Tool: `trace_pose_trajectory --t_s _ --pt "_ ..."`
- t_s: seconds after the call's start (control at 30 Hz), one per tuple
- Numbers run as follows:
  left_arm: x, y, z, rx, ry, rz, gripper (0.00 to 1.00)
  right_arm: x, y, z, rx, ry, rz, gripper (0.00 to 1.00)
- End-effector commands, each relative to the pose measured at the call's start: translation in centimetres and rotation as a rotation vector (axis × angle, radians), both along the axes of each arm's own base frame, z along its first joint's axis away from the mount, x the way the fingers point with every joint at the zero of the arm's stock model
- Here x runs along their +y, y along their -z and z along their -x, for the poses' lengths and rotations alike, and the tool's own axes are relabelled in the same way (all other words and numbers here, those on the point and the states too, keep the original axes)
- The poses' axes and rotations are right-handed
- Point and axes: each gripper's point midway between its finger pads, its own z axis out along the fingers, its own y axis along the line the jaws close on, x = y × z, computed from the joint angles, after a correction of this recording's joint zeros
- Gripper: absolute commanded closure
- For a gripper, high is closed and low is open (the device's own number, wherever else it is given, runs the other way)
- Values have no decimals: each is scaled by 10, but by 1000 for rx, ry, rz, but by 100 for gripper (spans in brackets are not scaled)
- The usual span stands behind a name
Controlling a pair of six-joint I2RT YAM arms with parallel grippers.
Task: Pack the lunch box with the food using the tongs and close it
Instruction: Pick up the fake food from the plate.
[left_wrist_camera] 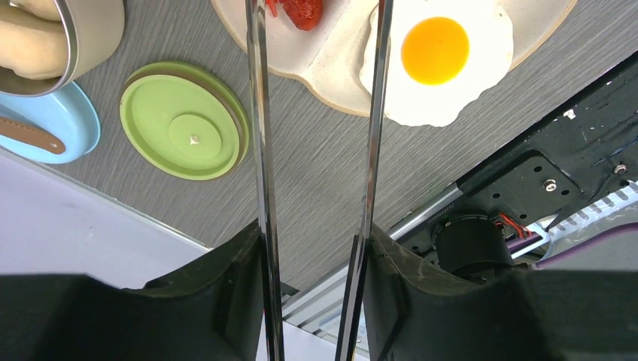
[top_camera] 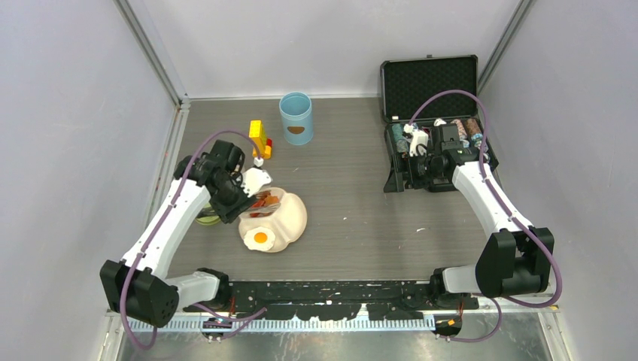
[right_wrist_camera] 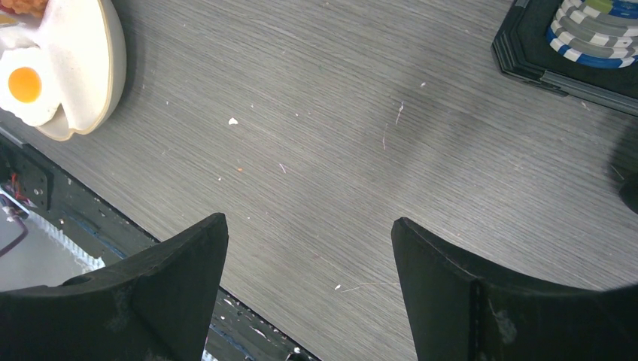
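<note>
My left gripper (left_wrist_camera: pixel 312 259) is shut on the silver tongs (left_wrist_camera: pixel 259 150), one finger pressing on each arm. The two arms run up out of the left wrist view, the left one beside a red sausage (left_wrist_camera: pixel 302 11), the right one across the fried egg (left_wrist_camera: pixel 436 56) on the cream plate (left_wrist_camera: pixel 331 71). A steel bowl (left_wrist_camera: pixel 90 37) holds a beige bun (left_wrist_camera: pixel 26 41); a green lid (left_wrist_camera: pixel 184 120) and a blue lid (left_wrist_camera: pixel 45 128) lie beside it. The light-blue canister (top_camera: pixel 296 118) stands at the back. My right gripper (right_wrist_camera: pixel 308 248) is open over bare table.
An open black case (top_camera: pixel 429 98) with small items stands at the back right, close to my right gripper (top_camera: pixel 412 150). A yellow block toy (top_camera: pixel 258 138) stands left of the canister. The plate (top_camera: pixel 290 218) lies near my left gripper (top_camera: pixel 252 188).
</note>
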Motion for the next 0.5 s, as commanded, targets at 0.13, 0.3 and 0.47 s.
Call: trace_pose_trajectory --t_s 0.13,0.3,0.47 --pt "-5 -3 -1 -28 27 -9 58 1 -7 -4 -47 -15 2 16" --pt "-10 -7 0 -45 47 -5 62 2 -6 -4 -43 -16 0 16" --pt "-8 -13 -3 -77 49 -32 64 2 -6 -5 -40 -18 -3 16"
